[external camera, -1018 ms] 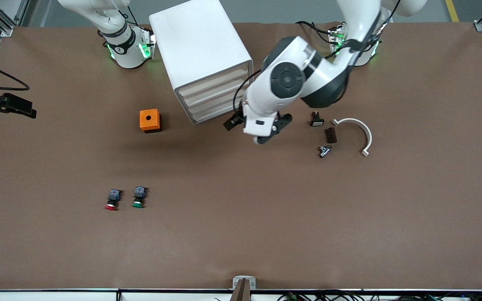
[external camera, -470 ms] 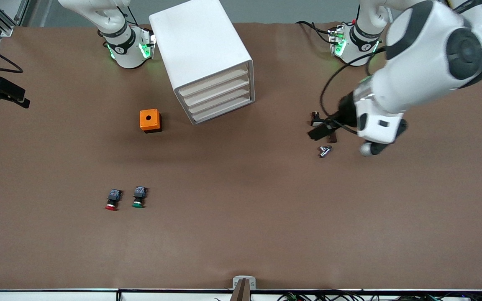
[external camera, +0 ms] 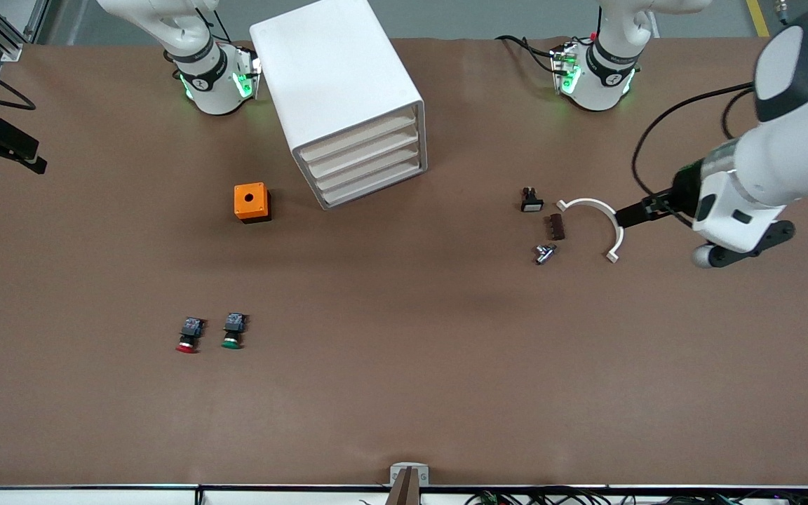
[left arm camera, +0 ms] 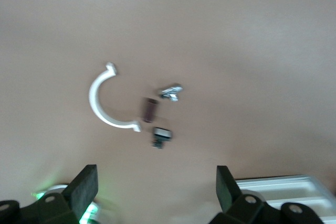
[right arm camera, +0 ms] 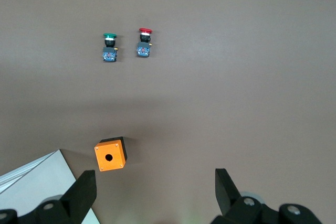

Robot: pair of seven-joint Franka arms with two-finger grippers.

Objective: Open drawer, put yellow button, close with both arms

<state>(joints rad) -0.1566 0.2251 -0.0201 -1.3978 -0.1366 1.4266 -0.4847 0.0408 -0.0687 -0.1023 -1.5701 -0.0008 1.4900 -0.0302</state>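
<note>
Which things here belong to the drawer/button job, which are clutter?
Job: top drawer, shut; left gripper, open, by the white clamp; right gripper, open, at the right arm's table end. Yellow button unseen.
Clutter: white clamp, red button, green button, orange box, brown block, metal fitting, black switch.

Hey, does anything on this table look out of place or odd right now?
Only one thing: the white drawer cabinet sits skewed, its drawer fronts angled toward the left arm's end rather than square to the table. All the drawers look shut. Nothing appears spilled or broken.
</note>
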